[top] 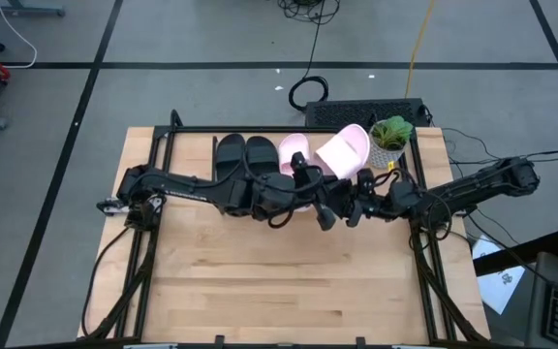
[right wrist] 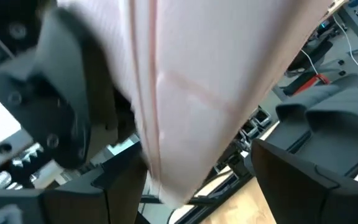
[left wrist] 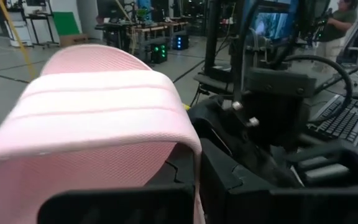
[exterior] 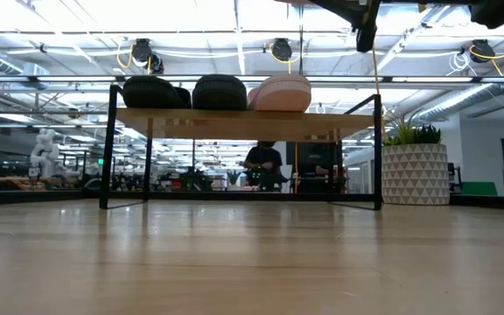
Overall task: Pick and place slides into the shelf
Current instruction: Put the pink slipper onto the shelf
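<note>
**Last pink slide held above the shelf**

Seen from above, the shelf stood at the far edge of the table, with a potted plant just beside its right end. Three slides lay on its wood top: the black pair side by side at the left, and one pink slide just right of them. The low view showed the same three in a row on the plank, two black and one pink, with the plant's patterned pot to the right.

The fourth slide, pink, was tilted above the shelf's right part, near the plant. The right gripper reached in from the right with its fingers spread wide around this slide; its wrist view showed the pink slide filling the gap between the dark fingers.

The left gripper was shut, with the edge of the tilted slide's strap between its fingers, and hung just beside the right one over the shelf's front edge. Its wrist view looked onto the ribbed pink strap close ahead.
</note>
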Available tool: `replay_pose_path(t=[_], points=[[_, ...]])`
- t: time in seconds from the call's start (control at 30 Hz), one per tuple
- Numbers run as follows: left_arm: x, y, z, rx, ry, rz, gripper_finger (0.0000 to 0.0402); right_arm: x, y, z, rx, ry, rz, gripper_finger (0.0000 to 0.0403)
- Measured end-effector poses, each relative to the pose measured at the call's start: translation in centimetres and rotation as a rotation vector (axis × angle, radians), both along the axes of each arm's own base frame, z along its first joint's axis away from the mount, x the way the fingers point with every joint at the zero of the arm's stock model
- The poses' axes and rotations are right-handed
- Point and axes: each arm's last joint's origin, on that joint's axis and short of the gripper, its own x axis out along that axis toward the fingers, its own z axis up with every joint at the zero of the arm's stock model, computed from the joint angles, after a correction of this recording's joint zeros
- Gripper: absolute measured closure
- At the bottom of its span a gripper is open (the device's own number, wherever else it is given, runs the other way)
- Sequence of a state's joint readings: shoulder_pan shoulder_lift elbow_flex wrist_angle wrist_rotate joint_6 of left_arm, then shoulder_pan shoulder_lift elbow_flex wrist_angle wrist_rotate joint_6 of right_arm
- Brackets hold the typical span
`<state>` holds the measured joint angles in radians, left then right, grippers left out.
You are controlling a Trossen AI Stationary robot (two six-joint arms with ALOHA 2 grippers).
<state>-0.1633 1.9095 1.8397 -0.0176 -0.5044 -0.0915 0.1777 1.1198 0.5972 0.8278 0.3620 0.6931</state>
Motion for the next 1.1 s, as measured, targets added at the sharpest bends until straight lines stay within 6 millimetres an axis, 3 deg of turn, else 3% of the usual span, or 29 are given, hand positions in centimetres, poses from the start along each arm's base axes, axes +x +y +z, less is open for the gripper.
replay_pose_path(t=[0.6, 1.1], points=[[0.1, 0.53, -0.13, 0.027, 0.026, -0.033, 0.0401, 0.01, -0.58, 0.08, 0.036, -0.014, -0.044, 0.0143], [0.11, 0.62, -0.5, 0.059, 0.073, -0.076, 0.0393, 0.04, -0.57, -0.02, 0.03, -0.001, -0.046, 0.0325]])
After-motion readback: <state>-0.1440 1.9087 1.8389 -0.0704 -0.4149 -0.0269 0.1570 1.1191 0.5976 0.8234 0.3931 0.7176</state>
